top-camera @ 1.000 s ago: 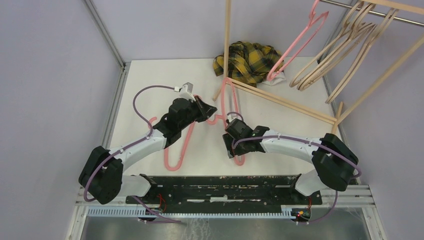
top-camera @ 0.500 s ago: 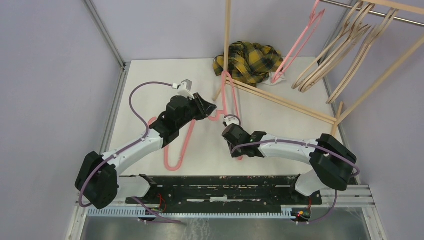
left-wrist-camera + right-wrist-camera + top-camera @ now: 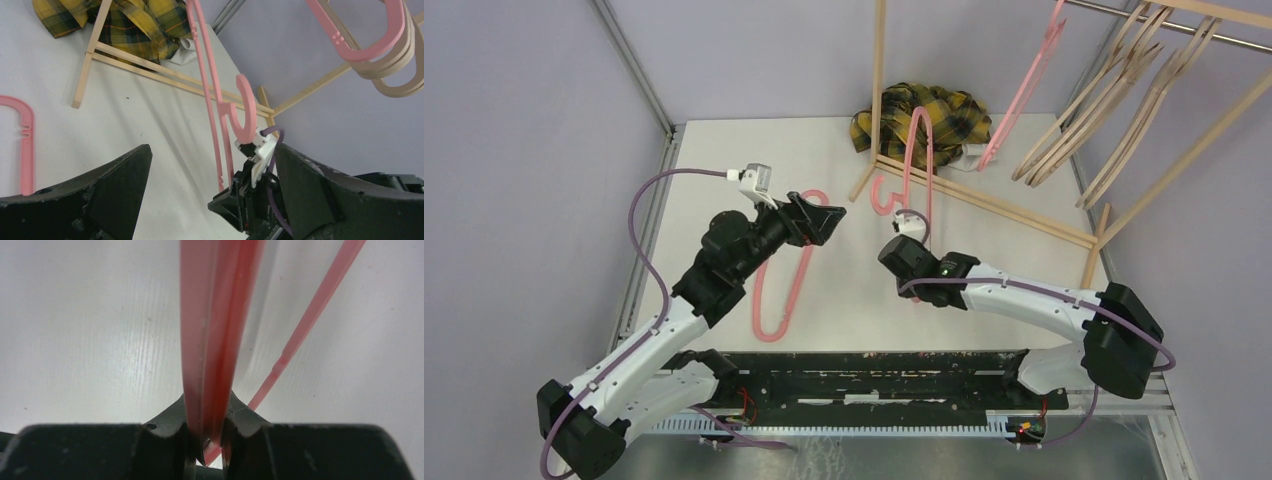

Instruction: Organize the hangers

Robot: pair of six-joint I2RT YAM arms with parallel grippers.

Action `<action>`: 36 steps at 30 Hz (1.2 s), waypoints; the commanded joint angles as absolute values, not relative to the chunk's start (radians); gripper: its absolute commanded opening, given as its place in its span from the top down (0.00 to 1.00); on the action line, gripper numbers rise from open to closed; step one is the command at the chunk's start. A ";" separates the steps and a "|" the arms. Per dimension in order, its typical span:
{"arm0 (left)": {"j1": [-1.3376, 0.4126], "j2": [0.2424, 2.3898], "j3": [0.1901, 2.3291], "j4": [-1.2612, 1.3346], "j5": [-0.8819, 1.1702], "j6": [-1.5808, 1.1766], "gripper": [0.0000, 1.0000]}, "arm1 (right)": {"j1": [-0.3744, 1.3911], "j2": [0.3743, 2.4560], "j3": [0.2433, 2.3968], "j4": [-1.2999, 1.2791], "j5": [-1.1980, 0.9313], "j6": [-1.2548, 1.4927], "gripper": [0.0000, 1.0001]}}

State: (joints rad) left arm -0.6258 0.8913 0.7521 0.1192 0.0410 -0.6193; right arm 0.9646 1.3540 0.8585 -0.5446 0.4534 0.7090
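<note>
**Pink hanger now in the right arm's grip, stood on end**

The pink hanger stands almost upright at the centre of the top view, in front of the plaid cloth. Its hook curls out to the left, low down. It looks like thin moulded plastic: light, stiff enough to keep its loop, and smooth, so it is likely to pivot when pinched near one end. The right jaws are closed tight on its lower end, as the bottom centre of the right wrist view shows. A hold close to the hook seems to me the steadier one for guiding the hook onto the rail.

A second pink hanger lies flat on the desk, left of centre in the top view. The left jaws hover above its upper end, spread wide and holding nothing. At upper right, another pink hanger and the tan hangers hang from the rail of the wooden rack.

A second ago the left jaws were pinched near the hanger's hook end, and the right jaws stood open beside it. The hanger was then held up off the desk. Now the left has let go and drawn back to the left, and the right has shut and tipped the hanger up on end.
</note>
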 commanded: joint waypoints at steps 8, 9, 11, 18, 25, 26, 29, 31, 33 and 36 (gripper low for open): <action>-0.626 0.810 0.711 0.028 0.044 -0.568 0.01 | 0.920 1.598 1.484 -0.607 0.637 0.655 0.99; -0.626 0.802 0.708 0.023 0.043 -0.568 0.01 | 0.898 1.622 1.532 -0.615 0.612 0.654 1.00; -0.626 0.785 0.705 0.012 0.038 -0.565 0.01 | 0.855 1.661 1.613 -0.612 0.574 0.656 0.99; -0.626 0.749 0.692 -0.019 0.008 -0.546 0.01 | 0.736 1.745 1.811 -0.590 0.510 0.644 0.99; -0.626 0.755 0.691 -0.024 0.010 -0.540 0.01 | 0.659 1.765 1.877 -0.484 0.485 0.623 0.99; -0.626 0.753 0.690 -0.026 0.008 -0.538 0.01 | 0.649 1.767 1.887 -0.476 0.482 0.623 0.99; -0.626 0.748 0.688 -0.031 0.001 -0.537 0.01 | 0.626 1.770 1.909 -0.451 0.472 0.615 0.99; -0.626 0.745 0.683 -0.034 0.000 -0.536 0.01 | 0.611 1.774 1.922 -0.447 0.473 0.613 0.99; -0.626 0.743 0.680 -0.037 -0.001 -0.537 0.01 | 0.595 1.779 1.934 -0.443 0.473 0.614 0.99; -0.626 0.740 0.675 -0.040 -0.001 -0.539 0.01 | 0.567 1.788 1.951 -0.438 0.481 0.618 0.99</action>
State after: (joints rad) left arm -0.6258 0.7582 0.6788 -0.0574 0.0143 -0.5812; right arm 0.5983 1.7779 1.8893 -0.5041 0.4709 0.6315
